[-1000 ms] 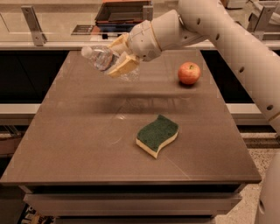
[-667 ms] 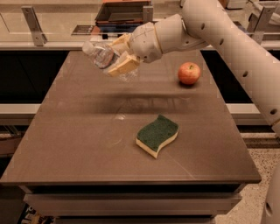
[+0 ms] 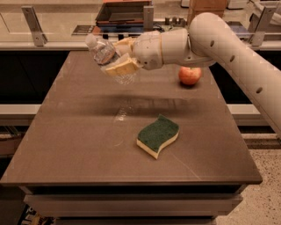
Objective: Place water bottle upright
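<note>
The water bottle [image 3: 104, 51] is a small clear ribbed bottle with a white cap. It is held in the air above the far left part of the brown table [image 3: 79, 145], tilted with its cap pointing up and to the left. My gripper [image 3: 120, 57] is shut on the bottle's lower body, with one tan finger [image 3: 123, 67] below it and the other behind it. The white arm reaches in from the right. The bottle's label shows just above the fingers.
A red apple [image 3: 189, 75] sits at the far right of the table, just behind the arm. A green and yellow sponge [image 3: 158, 135] lies near the table's middle. A counter with a dark tray [image 3: 123, 13] runs behind the table.
The bottle's cap end has swung upward, so the bottle stands steeper than before. The gripper has stayed at about the same place above the table.
</note>
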Tool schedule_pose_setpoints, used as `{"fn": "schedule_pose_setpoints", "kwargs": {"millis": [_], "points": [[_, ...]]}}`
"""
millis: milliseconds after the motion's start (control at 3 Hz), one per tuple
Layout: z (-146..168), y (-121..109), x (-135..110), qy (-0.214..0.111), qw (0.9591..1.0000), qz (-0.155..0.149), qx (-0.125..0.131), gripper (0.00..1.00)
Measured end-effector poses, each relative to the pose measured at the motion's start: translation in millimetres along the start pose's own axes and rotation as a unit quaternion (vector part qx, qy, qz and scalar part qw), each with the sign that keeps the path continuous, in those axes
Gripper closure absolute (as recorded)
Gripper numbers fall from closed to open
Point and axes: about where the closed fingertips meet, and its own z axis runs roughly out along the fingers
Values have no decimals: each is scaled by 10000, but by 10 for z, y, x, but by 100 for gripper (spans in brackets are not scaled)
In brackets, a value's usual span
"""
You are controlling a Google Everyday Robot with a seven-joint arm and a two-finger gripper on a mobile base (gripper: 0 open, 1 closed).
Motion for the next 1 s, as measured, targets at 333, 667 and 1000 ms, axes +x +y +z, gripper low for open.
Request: {"fn": "schedule_pose_setpoints", "kwargs": {"millis": [333, 667, 1000], "points": [[-10, -49, 30, -120, 9986, 357, 374, 100], [5, -117, 64, -276, 9960, 576, 619, 100], [55, -191, 107, -593, 9923, 681, 850, 100]]}}
